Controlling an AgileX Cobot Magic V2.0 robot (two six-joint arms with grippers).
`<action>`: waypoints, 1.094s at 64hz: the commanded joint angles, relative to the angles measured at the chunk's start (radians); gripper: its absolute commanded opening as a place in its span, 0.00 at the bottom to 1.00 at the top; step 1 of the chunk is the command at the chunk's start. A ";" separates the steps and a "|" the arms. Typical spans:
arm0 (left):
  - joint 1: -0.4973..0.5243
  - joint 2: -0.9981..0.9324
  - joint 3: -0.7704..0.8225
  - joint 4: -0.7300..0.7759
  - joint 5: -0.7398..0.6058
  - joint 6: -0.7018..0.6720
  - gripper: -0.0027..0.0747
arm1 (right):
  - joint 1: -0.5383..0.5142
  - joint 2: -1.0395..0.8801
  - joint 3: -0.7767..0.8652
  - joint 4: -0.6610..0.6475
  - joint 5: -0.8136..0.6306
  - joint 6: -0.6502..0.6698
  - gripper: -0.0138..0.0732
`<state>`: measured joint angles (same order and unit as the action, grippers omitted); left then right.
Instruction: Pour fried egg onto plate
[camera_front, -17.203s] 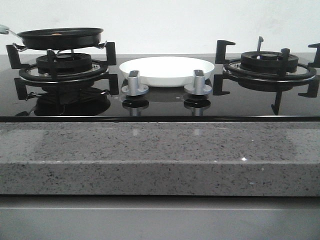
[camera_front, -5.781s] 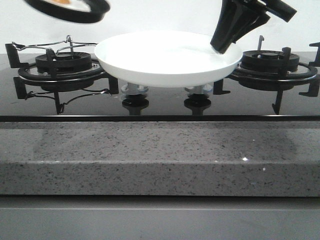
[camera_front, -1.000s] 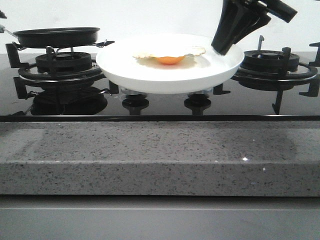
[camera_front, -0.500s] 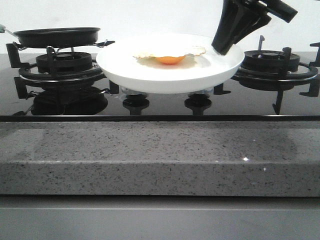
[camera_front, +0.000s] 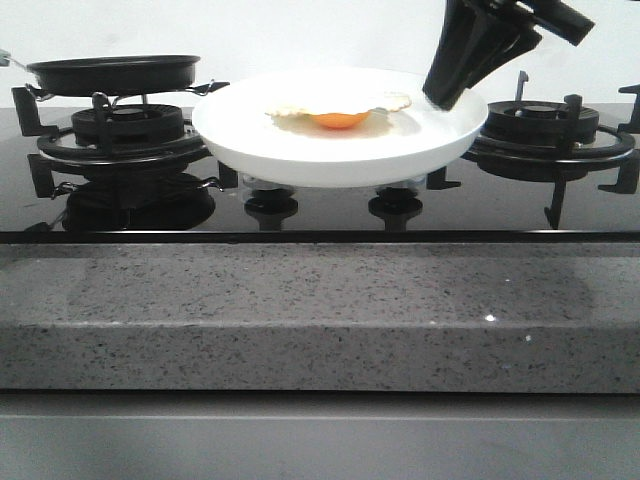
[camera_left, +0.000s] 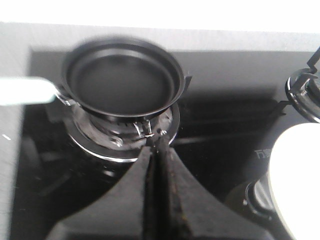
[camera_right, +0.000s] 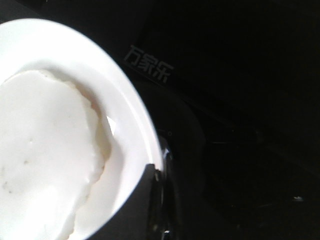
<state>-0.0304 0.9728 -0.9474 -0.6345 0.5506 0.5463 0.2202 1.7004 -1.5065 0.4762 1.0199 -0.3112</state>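
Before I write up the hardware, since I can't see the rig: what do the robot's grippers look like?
Both are matte black. The left gripper has two broad fingers that flare wide at the base and taper to narrow tips. The right gripper shows as a bundle of long, angular black fingers narrowing downward from a chunkier black body. No cables or markings are visible on either.

You see a glossy white plate (camera_front: 340, 150), a matt black frying pan (camera_left: 120, 80), a mirror-glossy black glass hob (camera_front: 320, 215) and a speckled grey stone countertop (camera_front: 320, 310).
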 joint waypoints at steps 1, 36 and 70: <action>-0.032 -0.113 0.048 0.025 -0.118 -0.019 0.01 | -0.002 -0.056 -0.026 0.046 -0.032 -0.004 0.09; -0.039 -0.583 0.372 0.094 -0.259 -0.019 0.01 | -0.002 -0.056 -0.026 0.046 -0.042 -0.004 0.09; -0.039 -0.585 0.372 0.094 -0.262 -0.019 0.01 | -0.063 0.175 -0.379 0.121 -0.087 0.125 0.09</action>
<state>-0.0625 0.3812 -0.5500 -0.5263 0.3650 0.5351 0.1682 1.8691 -1.7880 0.5431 0.9797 -0.2061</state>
